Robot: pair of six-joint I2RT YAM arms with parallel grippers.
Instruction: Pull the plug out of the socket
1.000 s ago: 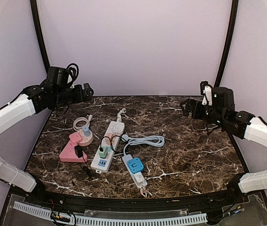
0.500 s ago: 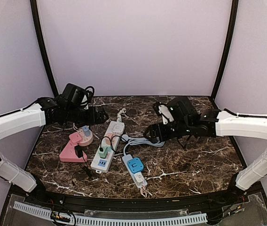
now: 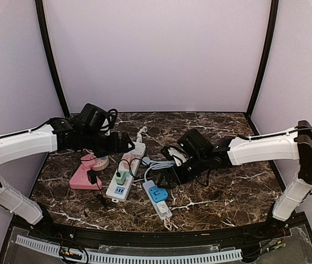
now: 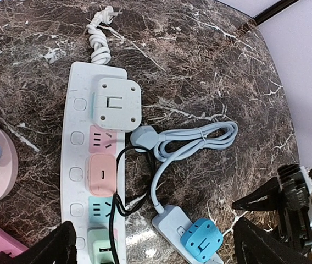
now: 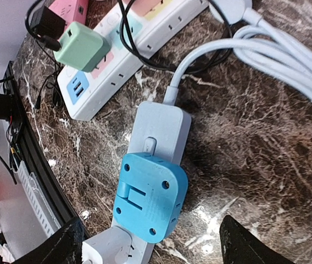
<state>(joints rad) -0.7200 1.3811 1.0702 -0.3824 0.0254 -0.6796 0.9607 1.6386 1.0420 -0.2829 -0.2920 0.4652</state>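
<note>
A bright blue square plug point(image 5: 149, 204) sits in a light blue power strip point(image 5: 159, 124) on the marble table; it also shows in the top view point(image 3: 157, 192) and the left wrist view point(image 4: 201, 242). My right gripper point(image 5: 156, 247) is open and hovers just above this plug, one finger on either side, touching nothing. In the top view the right gripper point(image 3: 170, 173) is just behind the plug. My left gripper point(image 4: 153, 250) is open and empty, above the long white power strip point(image 4: 79, 165) and left of the blue one.
The white strip carries a white adapter point(image 4: 116, 103), a pink charger point(image 4: 102, 173) and a green charger point(image 5: 82, 47) with a black cable. A white plug point(image 5: 109, 247) sits beside the blue one. A coiled blue cord point(image 4: 200, 137) and pink sockets point(image 3: 87, 173) lie nearby.
Both arms have swung in from the back corners toward the middle and come down. The right gripper now hangs over the blue plug, the left over the white strip.
</note>
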